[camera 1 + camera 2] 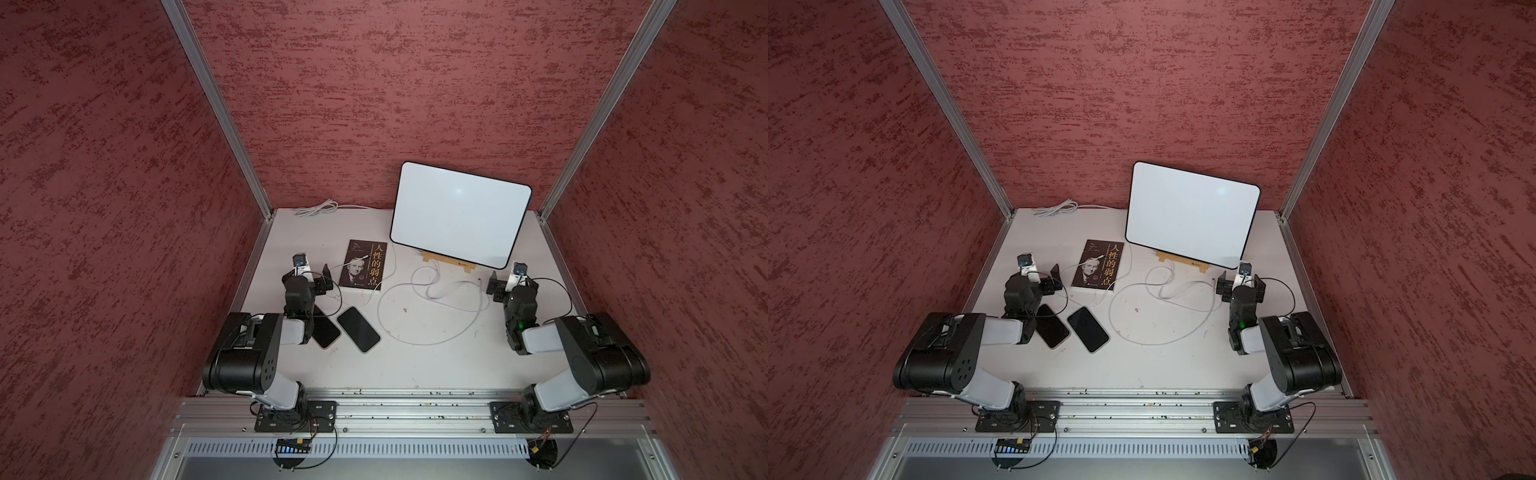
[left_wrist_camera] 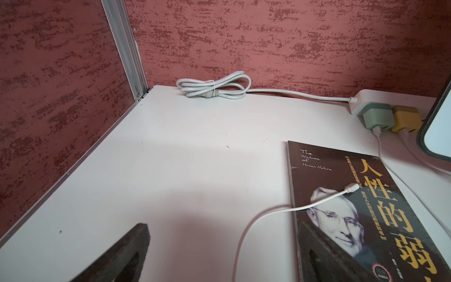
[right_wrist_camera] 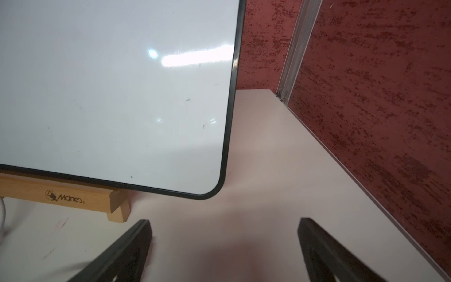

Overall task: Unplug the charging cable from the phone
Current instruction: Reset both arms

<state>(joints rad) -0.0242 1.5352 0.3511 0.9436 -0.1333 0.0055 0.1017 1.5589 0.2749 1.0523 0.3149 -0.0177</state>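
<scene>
Gaping empty: left gripper (image 2: 219, 244) and right gripper (image 3: 224, 224). White cable plug (image 2: 352, 188) lies on dark paperback book (image 2: 390, 219), twelve o'clock of black phone (image 1: 358, 329).

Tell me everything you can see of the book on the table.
The book is a dark paperback with gold Chinese characters and a grey portrait of a smiling man in glasses. It lies flat, cover up, on the white table, beside the left gripper. The loose plug end of a white cable rests on its cover.
</scene>
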